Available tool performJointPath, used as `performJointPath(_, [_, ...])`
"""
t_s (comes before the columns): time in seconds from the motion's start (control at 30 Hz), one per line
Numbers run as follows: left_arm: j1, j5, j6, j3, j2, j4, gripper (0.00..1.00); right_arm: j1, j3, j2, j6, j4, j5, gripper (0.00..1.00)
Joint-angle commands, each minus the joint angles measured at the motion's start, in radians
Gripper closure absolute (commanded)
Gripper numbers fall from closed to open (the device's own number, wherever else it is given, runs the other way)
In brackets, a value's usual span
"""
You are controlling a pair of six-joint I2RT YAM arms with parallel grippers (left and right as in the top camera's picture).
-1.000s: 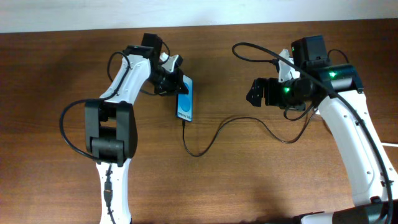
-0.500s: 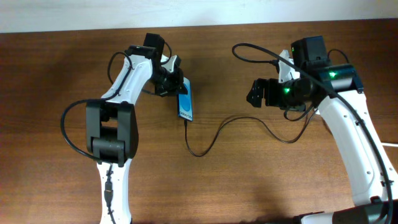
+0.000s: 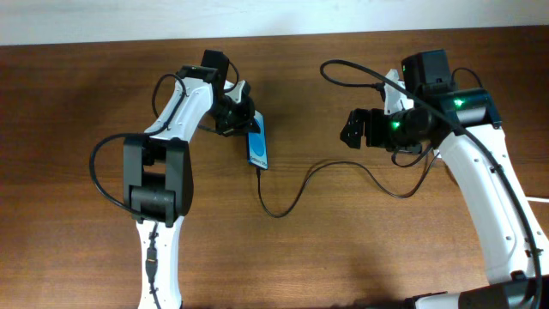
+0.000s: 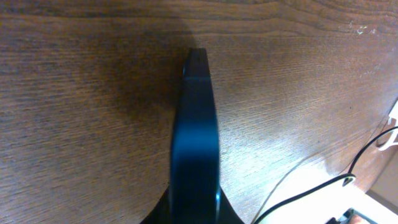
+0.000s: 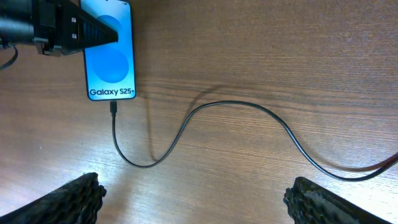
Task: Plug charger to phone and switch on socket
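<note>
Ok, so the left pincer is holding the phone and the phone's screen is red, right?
Not quite. The left pincer is holding the phone, but its screen is blue, not red. The right wrist view shows it clearly.

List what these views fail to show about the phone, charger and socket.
- Socket: it and its switches can be made out in no view. Overhead, the charger runs under the right arm and is lost.
- Phone screen: the left wrist view sees it edge-on only.
- Left fingers: the left wrist view cuts them off at its bottom edge.
- Plug seating: too small to judge in the right wrist view.
</note>
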Motion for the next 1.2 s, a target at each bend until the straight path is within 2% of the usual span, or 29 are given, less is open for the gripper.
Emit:
performJointPath(0.0, [-0.004,-0.010,-0.011,0.004,0.037,-0.005,0.81,-0.003,0.016,-0.011,-0.011,-0.001,0.011,0.02])
performJointPath(0.13, [-0.004,-0.013,-0.011,0.004,0.037,-0.006,0.64,-0.003,0.016,-0.011,-0.011,-0.002,0.011,0.02])
performJointPath(0.33, [-0.004,-0.069,-0.011,0.004,0.037,-0.018,0.58,-0.003,0.016,-0.011,-0.011,-0.002,0.011,0.02])
performJointPath(0.57, [-0.001,-0.252,-0.011,0.004,0.037,-0.060,0.53,-0.003,0.016,-0.011,-0.011,-0.001,0.011,0.02])
performJointPath(0.87, [-0.002,-0.431,-0.011,0.004,0.037,-0.068,0.36,-0.003,0.016,-0.011,-0.011,-0.001,0.011,0.02])
performJointPath(0.97, [-0.001,-0.458,0.000,0.004,0.037,-0.067,0.36,-0.003,0.016,-0.011,-0.011,0.000,0.012,0.02])
performJointPath(1.07, [0.005,-0.458,0.018,0.019,0.030,-0.073,0.40,-0.004,0.017,-0.012,-0.011,0.010,0.011,0.02])
performJointPath(1.17, [0.023,-0.459,0.035,0.092,-0.011,-0.122,0.42,-0.013,0.045,-0.014,-0.011,0.007,0.011,0.02])
